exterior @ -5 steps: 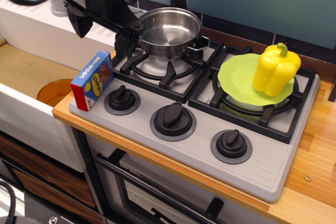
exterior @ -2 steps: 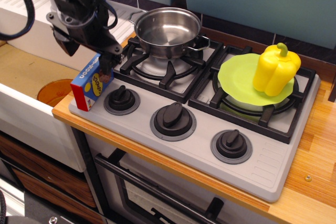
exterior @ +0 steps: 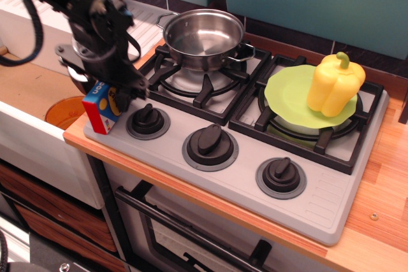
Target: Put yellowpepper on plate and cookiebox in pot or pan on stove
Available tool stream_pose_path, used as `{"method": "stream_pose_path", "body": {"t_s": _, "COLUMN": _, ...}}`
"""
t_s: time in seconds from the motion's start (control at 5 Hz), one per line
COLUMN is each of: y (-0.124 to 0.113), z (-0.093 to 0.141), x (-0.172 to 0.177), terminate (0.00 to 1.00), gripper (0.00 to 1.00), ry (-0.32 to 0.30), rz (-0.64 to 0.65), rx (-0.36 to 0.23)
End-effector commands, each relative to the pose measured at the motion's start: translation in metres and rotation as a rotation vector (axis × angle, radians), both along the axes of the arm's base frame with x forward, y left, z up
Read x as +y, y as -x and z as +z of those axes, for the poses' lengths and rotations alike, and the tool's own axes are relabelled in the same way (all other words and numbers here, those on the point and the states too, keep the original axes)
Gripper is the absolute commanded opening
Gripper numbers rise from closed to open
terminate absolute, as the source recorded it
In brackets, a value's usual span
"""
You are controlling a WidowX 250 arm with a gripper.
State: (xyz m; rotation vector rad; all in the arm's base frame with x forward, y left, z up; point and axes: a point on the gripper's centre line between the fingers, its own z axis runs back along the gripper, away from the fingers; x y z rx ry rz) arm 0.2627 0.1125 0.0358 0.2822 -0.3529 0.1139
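The cookiebox (exterior: pixel 100 109), blue with red sides, stands on the front left corner of the grey stove (exterior: pixel 328 195). My gripper (exterior: pixel 107 86) is right over it, open, with its fingers down on either side of the box's upper end, which it hides. The steel pot (exterior: pixel 204 37) sits empty on the back left burner. The yellowpepper (exterior: pixel 335 84) stands upright on the lime-green plate (exterior: pixel 285 93), which lies on the right burner.
An orange-brown bowl (exterior: pixel 62 112) lies in the sink well left of the stove. Three black knobs (exterior: pixel 210 143) line the stove front. The wooden counter (exterior: pixel 386 183) runs along the right, with a teal wall behind.
My gripper has moved from beside the pot forward and left, then down onto the cookiebox, now covering its upper end. The box has shifted slightly left. Pepper, plate and pot have not moved.
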Motion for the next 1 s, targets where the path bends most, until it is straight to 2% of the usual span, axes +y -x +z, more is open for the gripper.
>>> {"method": "stream_pose_path", "body": {"t_s": 0.0, "y": -0.019, "z": 0.039, "x": -0.005, "terminate": 0.00, "gripper": 0.00, "ry": 0.011, "rz": -0.009, "rx": 0.051}}
{"method": "stream_pose_path", "body": {"t_s": 0.2, "y": -0.023, "z": 0.067, "x": 0.000, "terminate": 0.00, "gripper": 0.00, "ry": -0.004, "rz": -0.012, "rx": 0.081}}
{"method": "stream_pose_path", "body": {"t_s": 0.4, "y": -0.034, "z": 0.106, "x": -0.002, "terminate": 0.00, "gripper": 0.00, "ry": -0.021, "rz": 0.003, "rx": 0.113}}
{"method": "stream_pose_path", "body": {"t_s": 0.6, "y": -0.049, "z": 0.129, "x": -0.011, "terminate": 0.00, "gripper": 0.00, "ry": -0.022, "rz": 0.023, "rx": 0.125}}
{"method": "stream_pose_path", "body": {"t_s": 0.8, "y": -0.063, "z": 0.130, "x": -0.024, "terminate": 0.00, "gripper": 0.00, "ry": -0.026, "rz": 0.018, "rx": 0.118}}
